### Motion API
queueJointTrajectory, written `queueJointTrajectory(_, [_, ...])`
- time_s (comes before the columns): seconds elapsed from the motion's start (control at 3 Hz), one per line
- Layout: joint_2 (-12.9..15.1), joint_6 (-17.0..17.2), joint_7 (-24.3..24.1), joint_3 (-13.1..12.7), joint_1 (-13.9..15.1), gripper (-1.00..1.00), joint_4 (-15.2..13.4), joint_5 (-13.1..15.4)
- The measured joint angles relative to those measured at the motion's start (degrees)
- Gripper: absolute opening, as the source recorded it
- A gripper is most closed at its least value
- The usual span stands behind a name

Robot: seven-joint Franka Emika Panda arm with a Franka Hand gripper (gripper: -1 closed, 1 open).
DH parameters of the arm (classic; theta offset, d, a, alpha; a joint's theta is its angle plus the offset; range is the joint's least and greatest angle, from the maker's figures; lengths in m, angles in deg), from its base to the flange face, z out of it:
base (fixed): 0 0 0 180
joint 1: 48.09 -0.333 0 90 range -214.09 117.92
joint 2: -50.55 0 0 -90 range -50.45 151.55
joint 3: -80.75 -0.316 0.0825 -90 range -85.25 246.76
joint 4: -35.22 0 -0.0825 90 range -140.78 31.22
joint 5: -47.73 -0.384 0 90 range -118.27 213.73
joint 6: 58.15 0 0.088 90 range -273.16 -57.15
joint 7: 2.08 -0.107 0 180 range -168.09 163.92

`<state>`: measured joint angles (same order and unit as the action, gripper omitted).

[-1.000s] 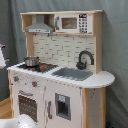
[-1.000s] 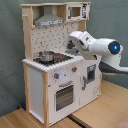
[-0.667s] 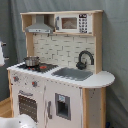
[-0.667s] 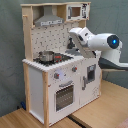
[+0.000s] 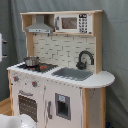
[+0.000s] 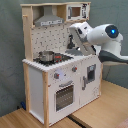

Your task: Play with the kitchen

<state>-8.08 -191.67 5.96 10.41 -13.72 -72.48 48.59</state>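
Note:
The kitchen (image 5: 60, 75) is a tall white and pale-wood toy with a grey hood (image 5: 40, 25), a microwave (image 5: 72, 23), a grey sink (image 5: 74, 73) and a black tap (image 5: 85, 59). A silver pot (image 5: 31, 61) stands on the red-ringed hob (image 5: 44, 66). In the second exterior view the kitchen (image 6: 55, 80) is on the left, and the white arm (image 6: 102, 35) reaches in from the right. Its gripper (image 6: 75, 31) hangs level with the tiled back wall. The first exterior view shows nothing over the counter, only a white part (image 5: 2, 47) at the left edge.
The oven door (image 6: 65, 95) and knobs (image 6: 57, 76) face the wooden floor (image 6: 105, 107). A grey curtain (image 5: 115, 45) hangs behind the kitchen. A white rounded shape (image 5: 15, 121) fills the first exterior view's bottom left corner.
In the second exterior view the arm and gripper have risen slightly, staying at about the level of the back wall. The kitchen and the pot have not moved.

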Motion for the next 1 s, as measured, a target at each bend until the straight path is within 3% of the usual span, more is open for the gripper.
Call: queueJointTrajectory(1.0, [9.2, 15.7, -0.2, -0.2, 2.5, 1.0, 10.3, -3.0])
